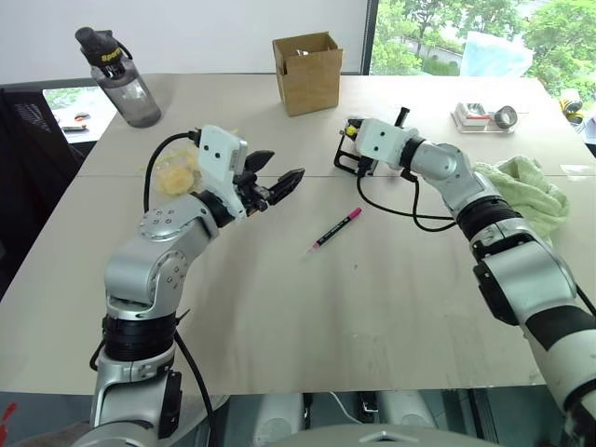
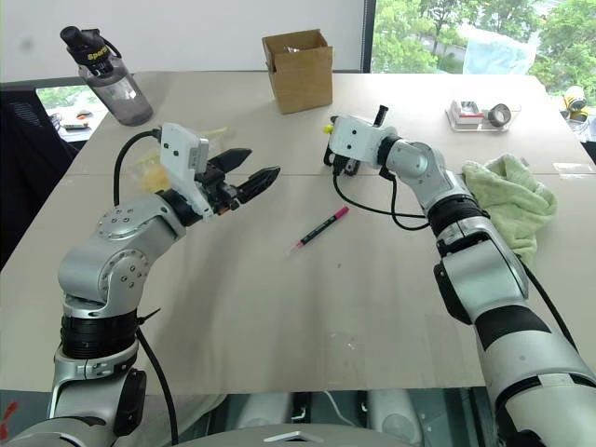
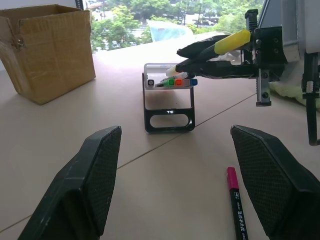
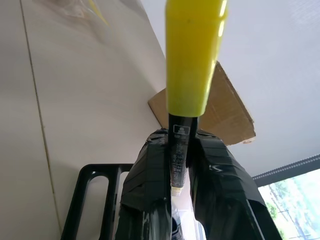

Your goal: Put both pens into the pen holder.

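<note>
One pen (image 4: 192,60) clamped, right hand (image 4: 181,165) hiding holder (image 3: 169,102).

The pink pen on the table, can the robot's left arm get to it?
Probably yes. The pink pen lies alone on bare table, just ahead of the left gripper, whose fingers stand open and empty. Nothing sits between them.

Our left gripper (image 1: 277,182) hovers level with its fingers (image 3: 87,177) spread wide, holding nothing. Our right arm reaches forward, its gripper (image 3: 200,55) clamped tight on a pen (image 4: 192,75).
</note>
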Motion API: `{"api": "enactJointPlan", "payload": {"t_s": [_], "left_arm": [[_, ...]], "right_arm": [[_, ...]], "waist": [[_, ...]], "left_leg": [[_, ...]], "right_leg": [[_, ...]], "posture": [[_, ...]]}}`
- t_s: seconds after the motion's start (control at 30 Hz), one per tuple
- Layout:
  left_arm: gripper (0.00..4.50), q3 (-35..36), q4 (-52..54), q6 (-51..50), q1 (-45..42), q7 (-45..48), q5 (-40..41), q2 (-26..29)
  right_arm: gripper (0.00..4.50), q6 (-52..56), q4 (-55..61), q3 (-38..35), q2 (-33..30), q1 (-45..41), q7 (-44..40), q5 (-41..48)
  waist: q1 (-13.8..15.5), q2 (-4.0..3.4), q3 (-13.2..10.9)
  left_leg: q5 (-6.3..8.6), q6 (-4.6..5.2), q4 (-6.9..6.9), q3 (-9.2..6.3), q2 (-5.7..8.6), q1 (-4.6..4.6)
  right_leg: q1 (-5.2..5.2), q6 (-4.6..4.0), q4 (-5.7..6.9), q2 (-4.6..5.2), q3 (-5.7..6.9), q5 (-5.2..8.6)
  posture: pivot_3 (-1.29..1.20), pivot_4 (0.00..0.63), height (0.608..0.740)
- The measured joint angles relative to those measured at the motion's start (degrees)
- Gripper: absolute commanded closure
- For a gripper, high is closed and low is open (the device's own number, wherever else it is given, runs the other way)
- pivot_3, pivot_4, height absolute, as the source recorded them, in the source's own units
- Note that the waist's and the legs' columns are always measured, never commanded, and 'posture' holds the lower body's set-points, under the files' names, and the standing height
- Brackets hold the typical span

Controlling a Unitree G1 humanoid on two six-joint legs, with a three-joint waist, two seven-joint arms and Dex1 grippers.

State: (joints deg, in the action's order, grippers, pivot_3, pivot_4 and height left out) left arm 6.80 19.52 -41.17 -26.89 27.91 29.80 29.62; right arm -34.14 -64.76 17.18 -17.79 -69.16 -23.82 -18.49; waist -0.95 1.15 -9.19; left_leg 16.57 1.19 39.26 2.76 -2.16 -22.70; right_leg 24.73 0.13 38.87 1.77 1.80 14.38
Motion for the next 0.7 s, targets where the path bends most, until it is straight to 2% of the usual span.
{"api": "enactJointPlan", "payload": {"t_s": [0.27, 0.3, 0.37, 0.43, 0.47, 0.5, 0.53, 0.57, 0.7], "left_arm": [[0.84, 0.2, -0.6, 0.5, 0.0, 0.0, 0.7, -0.3], [0.74, 0.2, -0.6, 0.5, 0.0, 0.0, 0.7, -0.3], [0.74, 0.2, -0.7, 0.6, 0.0, 0.0, 0.7, -0.4], [0.74, 0.2, -0.7, 0.6, 0.0, 0.0, 0.7, -0.5], [0.74, 0.2, -0.7, 0.7, 0.0, 0.0, 0.7, -0.5], [0.74, 0.2, -0.7, 0.7, 0.0, 0.0, 0.7, -0.5], [0.74, 0.2, -0.7, 0.8, 0.0, 0.1, 0.7, -0.5], [0.74, 0.2, -0.7, 0.9, 0.1, 0.1, 0.7, -0.5], [0.74, 0.2, -0.7, 1.2, 0.1, 0.5, 0.7, -0.5]], "right_arm": [[4.41, 0.7, -1.5, 0.0, 0.1, -0.4, 1.3, -1.3], [3.4, 1.3, -1.5, 0.0, 0.1, -0.4, 1.6, -1.5], [2.7, 1.8, -1.6, 0.0, 0.2, -0.7, 1.8, -1.9], [1.71, 2.3, -1.6, 0.0, 0.2, -1.3, 1.8, -2.1], [1.36, 2.4, -1.6, 0.0, 0.2, -1.6, 1.8, -2.1], [0.73, 2.7, -1.6, -0.3, 0.3, -1.9, 1.7, -1.9], [0.36, 2.8, -1.6, -0.3, 0.4, -2.0, 1.7, -1.8], [0.11, 3.1, -1.6, -0.6, 0.6, -2.0, 1.7, -1.5], [0.11, 3.9, -1.6, -1.0, 1.1, -2.0, 1.7, -0.7]], "waist": [[0.0, 0.0, 0.0], [0.0, 0.0, 0.0], [0.0, 0.0, 0.0], [0.0, 0.0, 0.0], [0.0, 0.0, 0.0], [0.0, 0.0, 0.0], [0.0, 0.0, 0.0], [0.0, 0.0, 0.0], [0.0, 0.0, 0.0]], "left_leg": [[0.0, 0.0, 0.0, 0.01, 0.0, 0.0], [0.0, 0.0, 0.0, 0.01, 0.0, 0.0], [0.0, 0.0, 0.0, 0.01, 0.0, 0.0], [0.0, 0.0, 0.0, 0.01, 0.0, 0.0], [0.0, 0.0, 0.0, 0.01, 0.0, 0.0], [0.0, 0.0, 0.0, 0.01, 0.0, 0.0], [0.0, 0.0, 0.0, 0.01, 0.0, 0.0], [0.0, 0.0, 0.0, 0.01, 0.0, 0.0], [0.0, 0.0, 0.0, 0.01, 0.0, 0.0]], "right_leg": [[0.0, 0.0, 0.0, 0.01, 0.0, 0.0], [0.0, 0.0, 0.0, 0.0, 0.0, 0.0], [0.0, 0.0, 0.0, 0.0, 0.0, 0.0], [0.01, 0.0, 0.01, 0.0, 0.0, 0.0], [0.01, 0.0, 0.0, 0.0, 0.0, 0.0], [0.01, 0.0, 0.0, 0.0, 0.0, 0.0], [0.01, 0.0, 0.0, 0.0, 0.0, 0.0], [0.01, 0.0, 0.0, 0.0, 0.0, 0.0], [0.01, 0.0, 0.0, 0.0, 0.0, 0.0]], "posture": [[0.0, 0.15, 0.736], [0.0, 0.15, 0.736], [0.0, 0.15, 0.736], [0.0, 0.15, 0.736], [0.0, 0.15, 0.736], [0.0, 0.15, 0.736], [0.0, 0.15, 0.736], [0.0, 0.15, 0.736], [0.0, 0.15, 0.736]]}}
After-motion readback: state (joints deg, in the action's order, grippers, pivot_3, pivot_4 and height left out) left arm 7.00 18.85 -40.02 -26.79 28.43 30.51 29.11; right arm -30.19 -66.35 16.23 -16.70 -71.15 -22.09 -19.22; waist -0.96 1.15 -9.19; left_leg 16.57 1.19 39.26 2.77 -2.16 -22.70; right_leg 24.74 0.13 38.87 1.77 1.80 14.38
